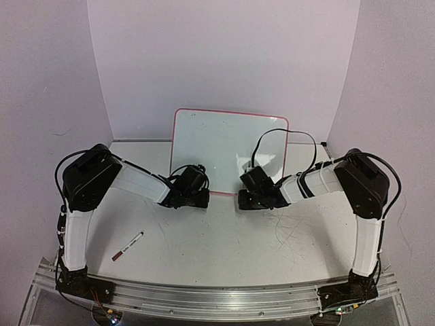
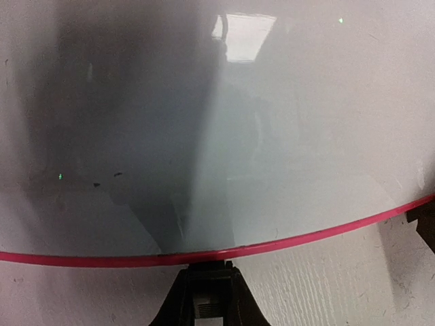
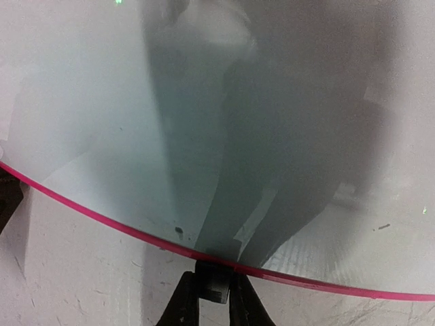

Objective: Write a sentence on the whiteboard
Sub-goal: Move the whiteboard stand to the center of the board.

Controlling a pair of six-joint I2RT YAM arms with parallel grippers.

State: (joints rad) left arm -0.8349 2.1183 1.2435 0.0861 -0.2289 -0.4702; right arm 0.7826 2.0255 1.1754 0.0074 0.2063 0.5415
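The whiteboard (image 1: 228,146) stands upright at the back of the table, leaning on the wall, with a red-pink frame. Its glossy face shows no sentence, only reflections and small dark specks. My left gripper (image 1: 196,197) is at the board's bottom left edge, shut on the frame (image 2: 306,238). My right gripper (image 1: 250,198) is at the bottom right edge, shut on the frame (image 3: 102,214). The board fills the left wrist view (image 2: 285,136) and the right wrist view (image 3: 102,102).
A marker (image 1: 128,246) with a white barrel and a dark red cap lies on the tabletop at the front left, apart from both grippers. Thin grey scribble scratches (image 1: 292,234) mark the tabletop on the right. White walls close in the back and sides.
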